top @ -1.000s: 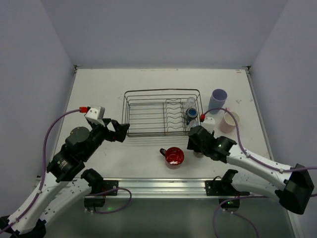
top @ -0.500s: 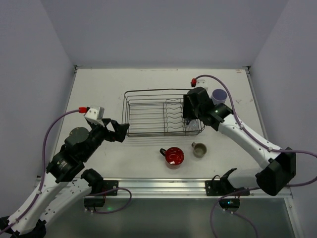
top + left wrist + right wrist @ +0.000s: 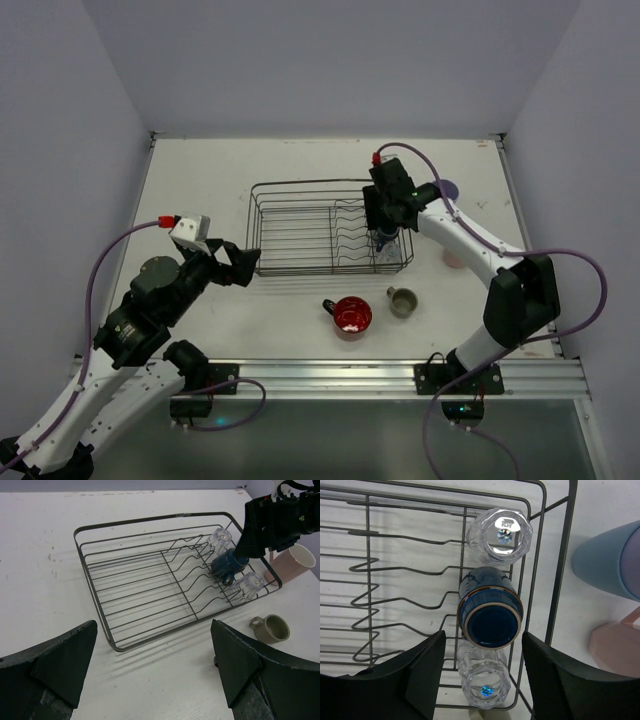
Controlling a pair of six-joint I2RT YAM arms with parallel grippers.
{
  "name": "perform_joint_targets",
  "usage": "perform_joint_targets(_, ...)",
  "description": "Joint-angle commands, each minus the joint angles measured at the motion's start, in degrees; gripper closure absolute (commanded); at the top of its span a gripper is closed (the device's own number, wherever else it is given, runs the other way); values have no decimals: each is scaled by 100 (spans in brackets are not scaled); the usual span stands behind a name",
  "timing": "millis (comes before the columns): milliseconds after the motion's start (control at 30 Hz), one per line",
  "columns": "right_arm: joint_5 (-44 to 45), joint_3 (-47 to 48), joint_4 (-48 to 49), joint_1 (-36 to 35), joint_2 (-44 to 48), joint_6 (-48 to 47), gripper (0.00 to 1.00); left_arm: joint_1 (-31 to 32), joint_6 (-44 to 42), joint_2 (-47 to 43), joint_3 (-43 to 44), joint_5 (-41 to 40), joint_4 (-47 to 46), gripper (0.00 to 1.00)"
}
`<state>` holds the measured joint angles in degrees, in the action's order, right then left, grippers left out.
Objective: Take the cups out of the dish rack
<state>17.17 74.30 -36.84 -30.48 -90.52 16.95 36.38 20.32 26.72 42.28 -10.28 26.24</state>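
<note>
We are holding the right gripper (image 3: 482,645), jaws apart, over the dark blue cup (image 3: 490,617), which is lying between clear glasses (image 3: 500,535) at the dish rack's (image 3: 135,592) 3 o'clock end. The left gripper (image 3: 243,264) is gaping wide at its 8 o'clock corner.

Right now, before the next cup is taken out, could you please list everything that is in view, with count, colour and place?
dish rack: 1, dark wire, middle of the table
clear glasses: 2, transparent, at the rack's right end, one on each side of the blue cup
dark blue cup: 1, dark blue, in the rack between the glasses
red mug: 1, red, on the table in front of the rack
olive cup: 1, olive-beige, on the table right of the red mug
pink cup: 1, pink, on the table right of the rack
tumbler: 1, light blue and lavender, beside the pink cup
table: 1, white
left gripper: open, at the rack's near left corner
right gripper: open, straddling the blue cup
</note>
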Motion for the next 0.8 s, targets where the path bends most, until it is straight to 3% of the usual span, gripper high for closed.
perform_joint_targets(0, 14, 400, -332, 191, -185, -420, 35, -61, -151, 26, -18, 53, -49, 0)
perform_joint_targets(300, -451, 418, -341, 262, -589, -587, 29, -96, -160, 114, -18, 88, -66, 0)
perform_joint_targets(767, -293, 603, -341, 297, -1055, -763, 24, -122, -168, 167, -18, 88, -66, 0)
